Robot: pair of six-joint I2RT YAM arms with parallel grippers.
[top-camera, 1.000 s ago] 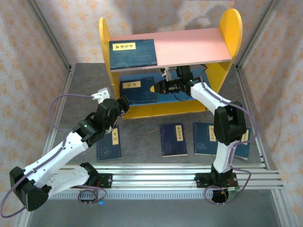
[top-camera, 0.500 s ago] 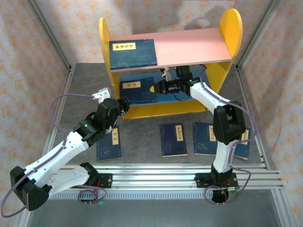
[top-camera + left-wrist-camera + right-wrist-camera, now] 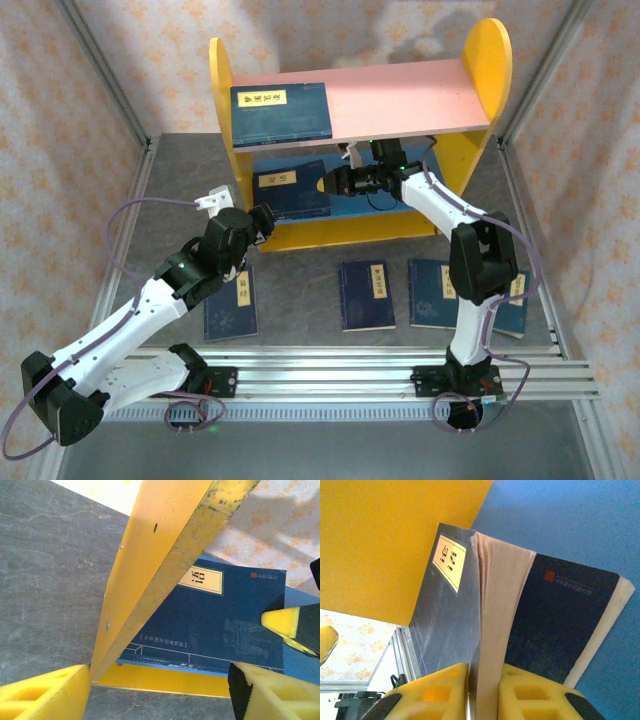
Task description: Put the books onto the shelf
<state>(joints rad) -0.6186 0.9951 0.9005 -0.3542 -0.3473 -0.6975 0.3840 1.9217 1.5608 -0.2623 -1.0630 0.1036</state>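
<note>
The shelf (image 3: 480, 70) stands at the back, and one navy book (image 3: 281, 110) lies on its pink upper board (image 3: 400, 95). A second book (image 3: 290, 188) lies on the blue lower board (image 3: 570, 520). My right gripper (image 3: 330, 183) is shut on that book's right edge, and its yellow pads (image 3: 440, 690) squeeze the page block (image 3: 495, 605). My left gripper (image 3: 262, 222) is open at the foot of the shelf's left side panel (image 3: 150, 575), and its jaws (image 3: 160, 690) are spread on either side of the panel edge with nothing held. The same book (image 3: 220, 625) shows behind the panel.
More books lie on the grey table in front of the shelf: one under the left arm (image 3: 230, 305), one in the middle (image 3: 366, 295), one right of it (image 3: 432, 293) and one partly behind the right arm (image 3: 515, 303). Aluminium rails (image 3: 330, 365) run along the near edge.
The right gripper and the book it holds have shifted slightly deeper into the lower tier. The left arm has stayed still.
</note>
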